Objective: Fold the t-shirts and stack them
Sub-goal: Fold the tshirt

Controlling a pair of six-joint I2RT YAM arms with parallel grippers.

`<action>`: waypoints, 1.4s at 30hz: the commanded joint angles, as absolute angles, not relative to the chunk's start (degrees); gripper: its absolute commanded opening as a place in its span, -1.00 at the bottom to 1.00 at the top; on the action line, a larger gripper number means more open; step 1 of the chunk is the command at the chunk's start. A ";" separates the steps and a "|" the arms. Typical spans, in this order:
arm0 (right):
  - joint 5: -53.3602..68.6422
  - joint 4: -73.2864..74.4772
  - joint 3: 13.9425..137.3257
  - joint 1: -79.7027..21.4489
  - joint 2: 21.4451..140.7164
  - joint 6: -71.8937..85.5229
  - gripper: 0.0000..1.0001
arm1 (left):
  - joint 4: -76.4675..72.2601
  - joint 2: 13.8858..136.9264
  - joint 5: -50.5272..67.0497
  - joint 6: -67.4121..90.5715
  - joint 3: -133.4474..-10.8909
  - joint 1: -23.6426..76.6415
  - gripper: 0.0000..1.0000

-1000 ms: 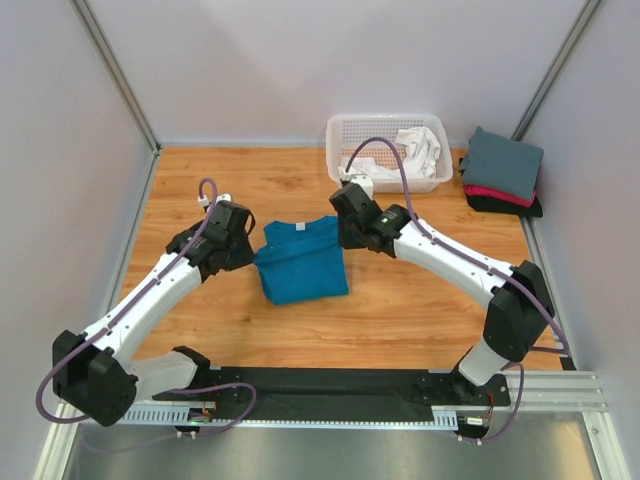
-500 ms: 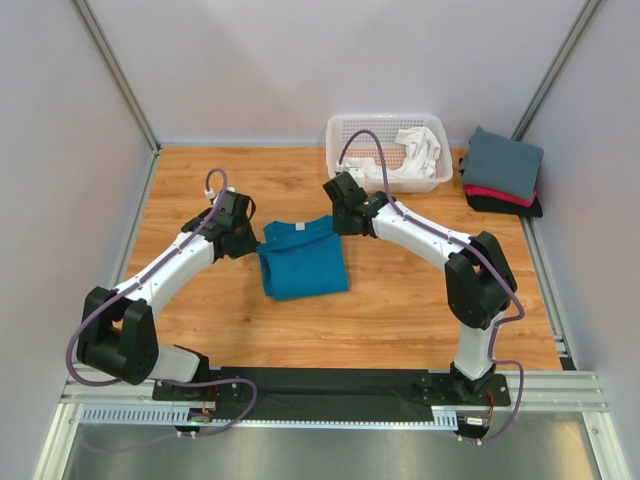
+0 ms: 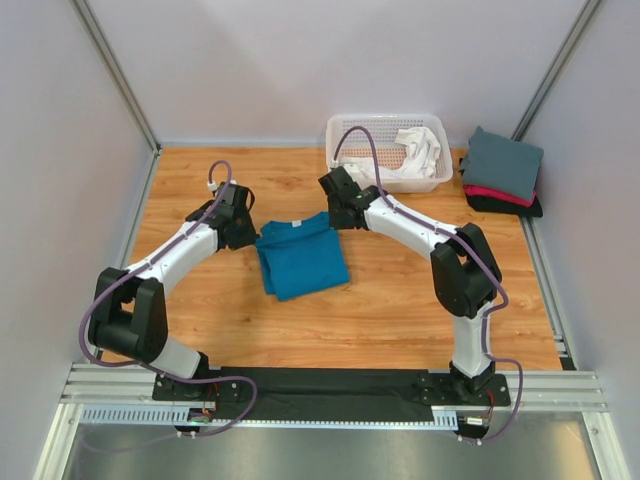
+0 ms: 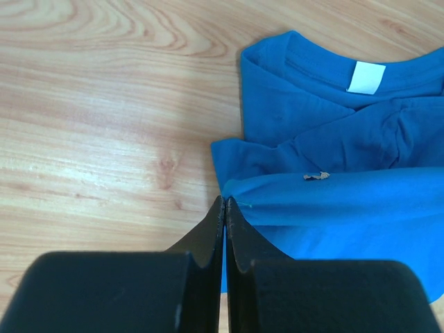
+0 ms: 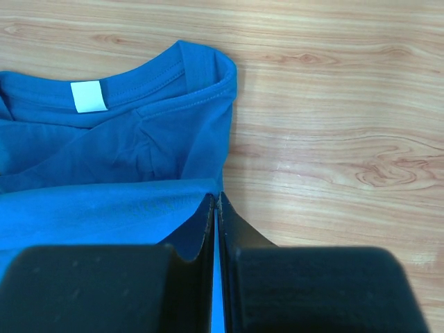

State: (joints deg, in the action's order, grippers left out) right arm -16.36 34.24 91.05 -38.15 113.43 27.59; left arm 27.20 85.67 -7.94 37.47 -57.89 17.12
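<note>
A teal-blue t-shirt [image 3: 300, 260] lies part-folded in the middle of the wooden table, its white neck label [image 4: 365, 76] at the far end. My left gripper [image 4: 225, 201] is shut on the left corner of a raised fold of this shirt [image 4: 333, 201]. At the other corner my right gripper [image 5: 216, 197] is shut on the same fold [image 5: 104, 201], just short of the collar [image 5: 201, 66]. In the top view the left gripper [image 3: 250, 236] and right gripper [image 3: 335, 216] flank the shirt's far end.
A white lattice basket [image 3: 345, 125] at the back holds a white t-shirt [image 3: 418, 148]. To its right sits a folded stack: slate-grey t-shirt [image 3: 503, 163] on top, red-pink [image 3: 492, 193] and black [image 3: 510, 209] beneath. Grey walls enclose the table.
Both arms have stretched further from their bases, drawing the pinched blue fold up toward the collar. The shirt's outline on the table has shortened.
</note>
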 commanded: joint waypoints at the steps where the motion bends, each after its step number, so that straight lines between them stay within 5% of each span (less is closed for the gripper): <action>1: -21.62 33.40 91.76 -36.56 110.66 26.19 -0.99 | 28.39 84.38 -10.98 34.02 -60.73 16.00 -1.00; 19: -21.71 32.79 99.49 -34.19 120.93 23.21 -0.99 | 24.70 92.63 -8.17 36.30 -62.75 14.77 -0.96; 22: -19.60 31.47 101.60 -33.40 123.21 22.68 -0.99 | 22.95 93.25 -8.00 36.12 -62.93 13.63 -0.44; 23: -19.34 31.29 102.12 -33.22 123.66 22.50 -0.96 | 22.33 93.43 -7.65 35.78 -63.19 13.19 -0.02; 26: -17.50 31.64 104.23 -32.70 124.02 22.32 -0.60 | 21.97 93.08 -7.82 34.37 -64.85 12.83 0.34; 28: -16.09 31.47 103.98 -32.70 122.18 21.63 -0.13 | 23.28 91.94 -7.74 33.32 -65.83 12.83 0.42; 31: -12.40 30.76 101.88 -32.70 118.15 20.92 0.26 | 22.94 87.55 -3.10 32.34 -65.22 12.83 0.56; 36: -6.26 29.01 95.38 -32.70 111.37 21.45 0.30 | 15.04 79.72 10.51 35.15 -56.44 14.23 0.64; 42: -2.11 26.89 86.58 -32.70 108.11 22.23 0.13 | 10.72 80.15 12.57 37.35 -49.14 16.87 0.56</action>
State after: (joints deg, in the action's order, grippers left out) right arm -5.48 29.23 89.58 -32.58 109.14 22.13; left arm 13.96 78.72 8.91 35.99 -51.16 16.08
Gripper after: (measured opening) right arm 0.570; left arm 0.787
